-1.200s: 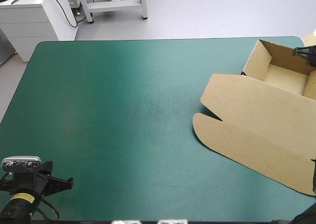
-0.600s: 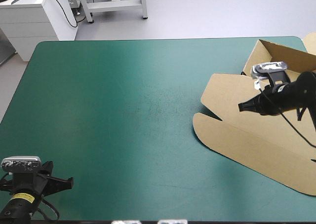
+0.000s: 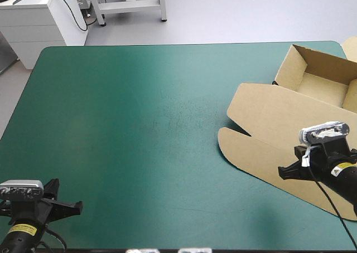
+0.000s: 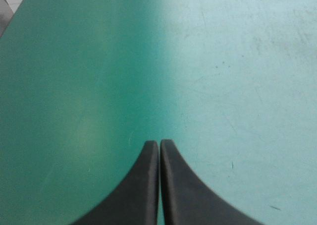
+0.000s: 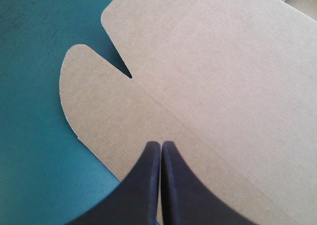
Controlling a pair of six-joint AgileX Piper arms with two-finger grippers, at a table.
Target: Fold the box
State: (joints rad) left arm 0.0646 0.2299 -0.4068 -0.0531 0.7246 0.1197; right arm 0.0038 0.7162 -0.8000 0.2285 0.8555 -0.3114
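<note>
The brown box [image 3: 290, 127] lies at the table's right side as an open tray with raised walls [image 3: 318, 74] toward the far right corner and its lid flat toward the front. A rounded flap [image 5: 94, 101] of the lid points to the table's middle. My right gripper [image 3: 283, 172] hangs shut over the lid's front strip, its black fingers [image 5: 148, 180] meeting in a point above the board [image 5: 218, 76]. My left gripper [image 3: 78, 207] rests shut at the front left corner, with only teal-green cover [image 4: 208, 61] ahead of its fingers [image 4: 171, 185].
A white cabinet [image 3: 39, 19] stands beyond the table's far left corner. The teal-green cover [image 3: 139, 125] stretches bare from the left edge to the box. The box overhangs toward the table's right edge.
My right arm swept from the far right corner over the tray, then down toward the front, and now sits over the lid's front strip. The box and my left arm stayed put.
</note>
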